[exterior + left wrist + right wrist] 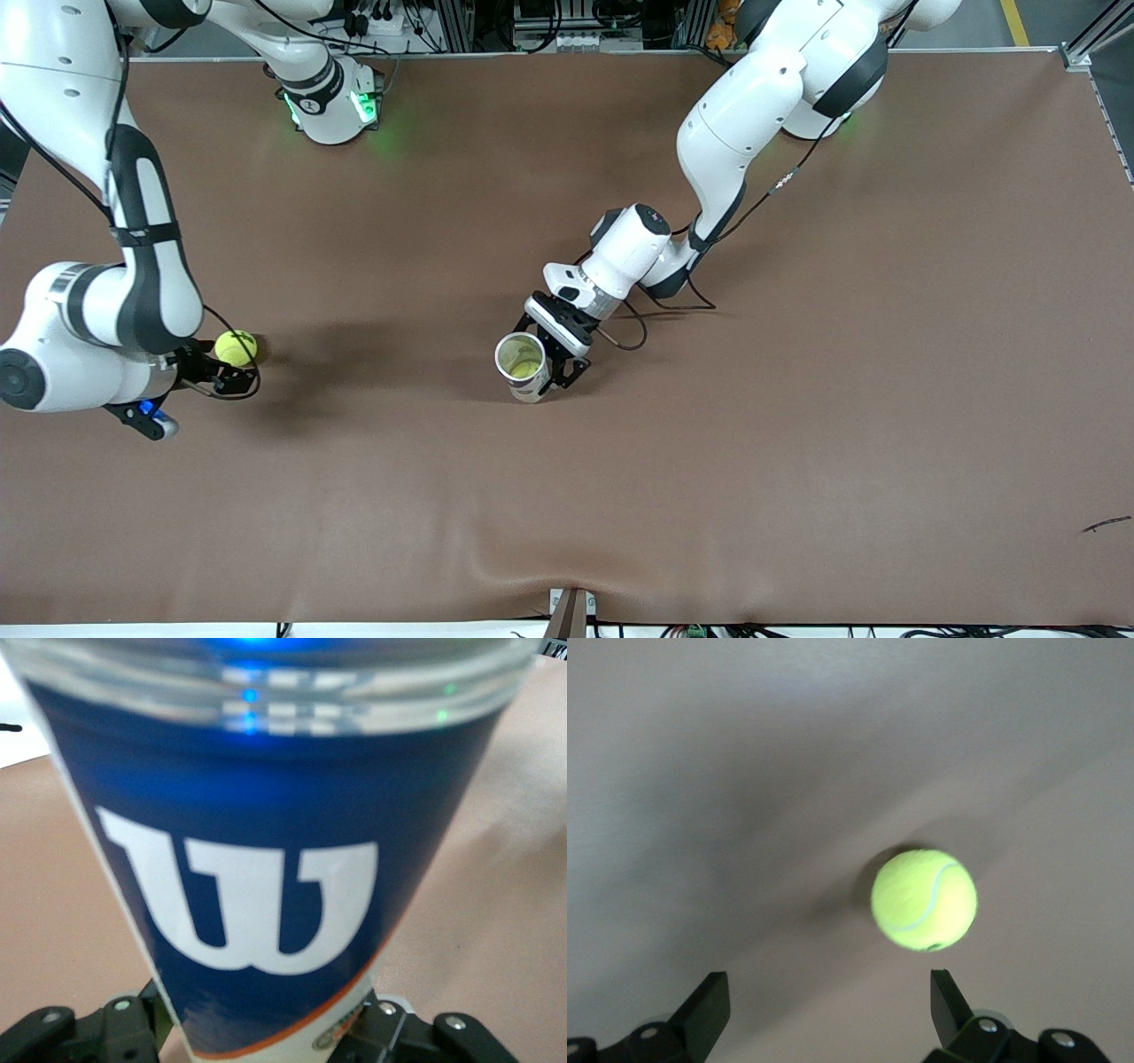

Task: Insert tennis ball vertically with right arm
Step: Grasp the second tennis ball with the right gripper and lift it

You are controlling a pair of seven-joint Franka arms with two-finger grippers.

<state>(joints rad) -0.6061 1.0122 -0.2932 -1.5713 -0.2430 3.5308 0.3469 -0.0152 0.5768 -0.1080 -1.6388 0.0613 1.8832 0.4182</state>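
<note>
Standing nearest the front camera, the tennis ball can (523,366) sits upright on the brown table (797,443) close to its middle, mouth open to the ceiling, with at least one yellow-green ball visible inside. From the can, the tennis ball (236,347) lies at about nine o'clock in the front view, well apart, toward the right arm's end of the table and resting on the cloth.

By the look of it, the ball should handle as a light thing, with a felt cover that gives a pad good friction and a rubber shell that yields a little under a squeeze. Being round, it would likely roll away from a glancing touch, so the sound place to take hold seems to be across its widest girth, one pad on each side, square through the centre.

The right gripper (232,377) hangs low just beside the ball, at roughly six o'clock from it in the front view; its fingers (709,1005) are spread wide and bear on nothing, the ball lying ahead of them rather than between them.

The left gripper (560,359) is closed around the can's blue wall (266,859), clasping it low down and keeping it upright; that arm waits
</note>
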